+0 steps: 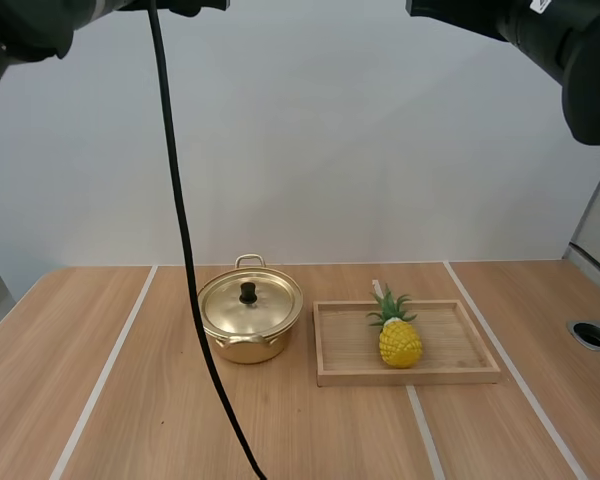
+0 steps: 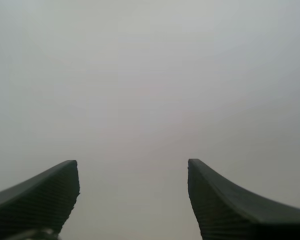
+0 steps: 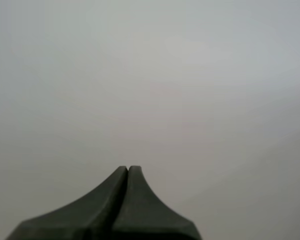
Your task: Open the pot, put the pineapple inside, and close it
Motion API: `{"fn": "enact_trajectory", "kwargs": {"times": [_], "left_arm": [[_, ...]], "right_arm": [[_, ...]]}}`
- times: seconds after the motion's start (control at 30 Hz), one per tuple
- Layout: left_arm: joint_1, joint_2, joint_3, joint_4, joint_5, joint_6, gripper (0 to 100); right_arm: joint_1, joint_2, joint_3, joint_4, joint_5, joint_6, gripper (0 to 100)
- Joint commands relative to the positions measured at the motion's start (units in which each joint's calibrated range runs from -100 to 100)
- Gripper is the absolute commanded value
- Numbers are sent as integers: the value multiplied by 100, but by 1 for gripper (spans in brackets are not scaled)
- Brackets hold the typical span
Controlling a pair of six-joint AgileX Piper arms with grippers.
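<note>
A golden pot [image 1: 250, 322] stands on the wooden table, its lid on with a black knob [image 1: 248, 292] at the centre. To its right a yellow pineapple [image 1: 399, 335] with green leaves lies in a shallow wooden tray [image 1: 340, 372]. My left gripper [image 2: 133, 167] is open, its two fingers [image 2: 45, 195] wide apart with nothing between them, facing a plain grey wall. My right gripper [image 3: 128, 170] is shut on nothing, its fingers lying together as one dark wedge against the same grey wall. Both arms are raised high above the table.
Pale tape lines [image 1: 105, 375] run across the table on either side of the pot and tray. A round cable hole [image 1: 592, 335] sits near the table's right edge. Bare wood lies in front of the pot and to its left.
</note>
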Motion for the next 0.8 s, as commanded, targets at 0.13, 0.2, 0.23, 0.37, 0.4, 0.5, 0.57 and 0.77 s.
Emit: {"fn": "enact_trajectory", "kwargs": {"times": [0.13, 0.2, 0.23, 0.37, 0.4, 0.5, 0.57, 0.77], "left_arm": [[-41, 609, -47, -154, 1083, -57, 100], [-41, 763, -47, -188, 1527, -57, 100], [-41, 819, -47, -197, 1744, -57, 100], [-41, 1063, -47, -374, 2728, -48, 100], [-41, 1120, -47, -415, 2919, -48, 100], [-41, 1272, -47, -661, 3339, 62, 100], [-41, 1378, -22, -819, 3584, 145, 100], [-41, 1732, 177, -944, 4174, 167, 100]], "right_arm": [[-17, -37, -37, -13, 556, -43, 0], [-17, -37, -37, -13, 696, -43, 0], [-17, -37, -37, -13, 759, -43, 0], [-17, -37, -37, -13, 856, -43, 0], [-17, -37, -37, -13, 874, -43, 0], [-17, -37, -37, -13, 940, -43, 0], [-17, -37, -37, -13, 992, -43, 0], [-17, -37, -37, -13, 1204, -43, 0]]}}
